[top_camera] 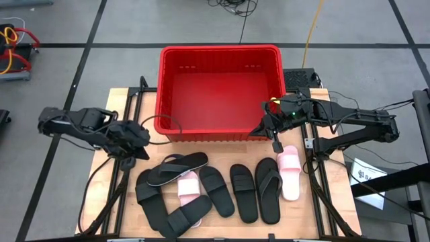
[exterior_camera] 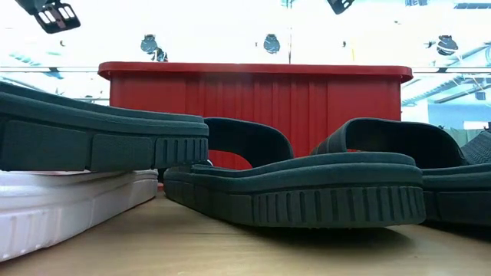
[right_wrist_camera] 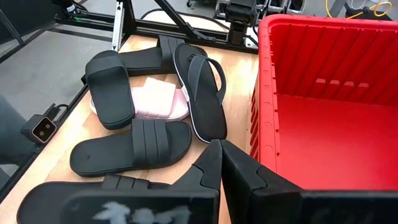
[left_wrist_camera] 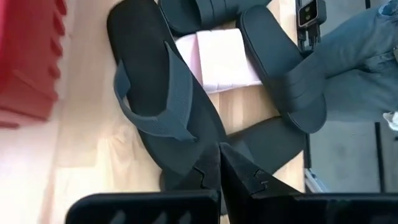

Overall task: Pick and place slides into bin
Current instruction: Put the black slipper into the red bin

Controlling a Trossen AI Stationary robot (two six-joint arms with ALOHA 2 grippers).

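Observation:
The red bin [top_camera: 220, 91] stands at the table's far middle, nothing showing inside it. In front of it several slides lie on the wood: a black flip-flop [top_camera: 178, 168] resting partly on a pink slide [top_camera: 188, 185], black slides [top_camera: 243, 191], and a second pink slide [top_camera: 289, 172] at the right. My left gripper [left_wrist_camera: 221, 167] is shut and holds nothing, hovering left of the pile by the flip-flop's toe end [left_wrist_camera: 186, 163]. My right gripper [right_wrist_camera: 221, 158] is shut and holds nothing, by the bin's near right corner [top_camera: 269, 131].
Black frame rails [top_camera: 131, 107] run along both sides of the table. Bare wood [top_camera: 121, 195] lies left of the pile and between the slides and the bin. In the low view, slide soles [exterior_camera: 307, 192] fill the front. A person's leg [left_wrist_camera: 354, 56] shows beyond the table's edge.

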